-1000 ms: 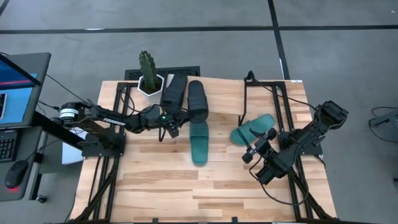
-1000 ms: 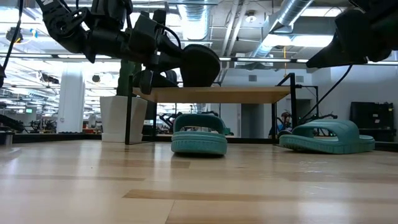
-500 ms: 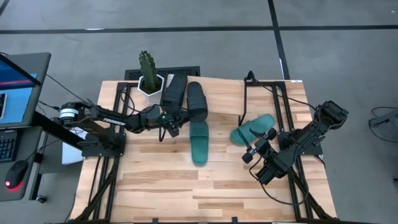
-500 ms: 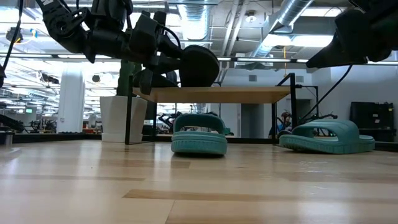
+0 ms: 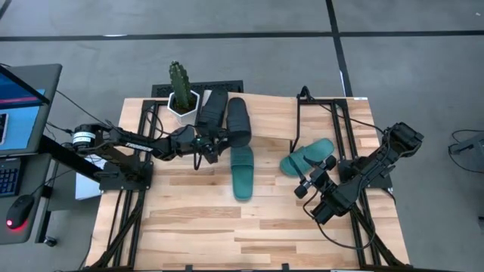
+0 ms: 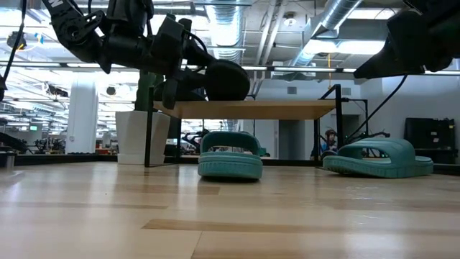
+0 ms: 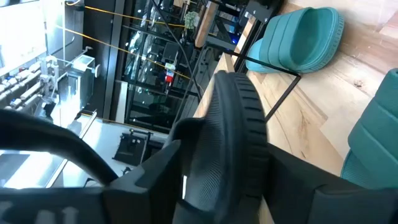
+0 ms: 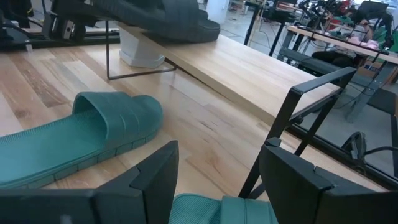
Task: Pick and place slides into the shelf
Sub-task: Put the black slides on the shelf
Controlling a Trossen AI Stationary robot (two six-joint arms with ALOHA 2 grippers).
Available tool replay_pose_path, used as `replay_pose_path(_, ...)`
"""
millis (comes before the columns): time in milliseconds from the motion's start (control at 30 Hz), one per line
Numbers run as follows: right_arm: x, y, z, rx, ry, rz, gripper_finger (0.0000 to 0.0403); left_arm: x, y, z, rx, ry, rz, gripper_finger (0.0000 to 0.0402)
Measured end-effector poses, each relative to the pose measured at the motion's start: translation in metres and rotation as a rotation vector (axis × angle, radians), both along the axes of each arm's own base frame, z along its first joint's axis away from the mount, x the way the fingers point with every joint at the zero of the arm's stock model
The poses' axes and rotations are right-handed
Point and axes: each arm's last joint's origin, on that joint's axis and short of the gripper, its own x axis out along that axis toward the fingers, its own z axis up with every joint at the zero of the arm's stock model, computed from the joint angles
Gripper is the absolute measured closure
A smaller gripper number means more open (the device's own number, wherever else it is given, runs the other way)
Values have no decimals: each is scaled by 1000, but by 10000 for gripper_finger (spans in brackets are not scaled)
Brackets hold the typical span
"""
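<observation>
1. Wood-plank tabletop (image 5: 197, 227): black frame rails along both sides, both arms mounted on them.
2. Shelf (image 5: 272, 117): tilted light-wood board at the far edge on a thin black frame; front edge seen level in the low view (image 6: 251, 109).
3. Two black slides on the shelf, side by side at its left end: left black slide (image 5: 211, 112), right black slide (image 5: 240, 121). Exact seating on the board hard to judge in the low view, partly masked by the arm.
4. Teal slide, centre (image 5: 242, 172): flat on the tabletop just in front of the shelf, heel toward the near edge.
5. Teal slide, right (image 5: 308, 157): on the tabletop, under and beside the shelf's right frame leg, angled.
6. Left gripper (image 5: 207, 151): at the heel ends of the black slides, fingers spread around a black sole edge in the wrist view; contact unclear.
7. Right gripper (image 5: 310, 181): just beside the right teal slide, fingers spread, nothing between them.
8. Potted cactus (image 5: 180, 94): white pot, far-left corner, beside the shelf.
9. Monitor (image 5: 19, 106): cut off at the left edge.
</observation>
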Motion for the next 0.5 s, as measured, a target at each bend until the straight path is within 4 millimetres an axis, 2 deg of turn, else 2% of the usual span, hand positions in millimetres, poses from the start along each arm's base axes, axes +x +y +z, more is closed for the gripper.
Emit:
replay_pose_path(233, 0, 0, 0, 0, 0, 0, 194, 0, 1, -1, -55, -3, 43, 176)
replay_pose_path(500, 0, 0, 0, 1, 0, 0, 194, -1, 1, -6, -93, 46, 57, 171)
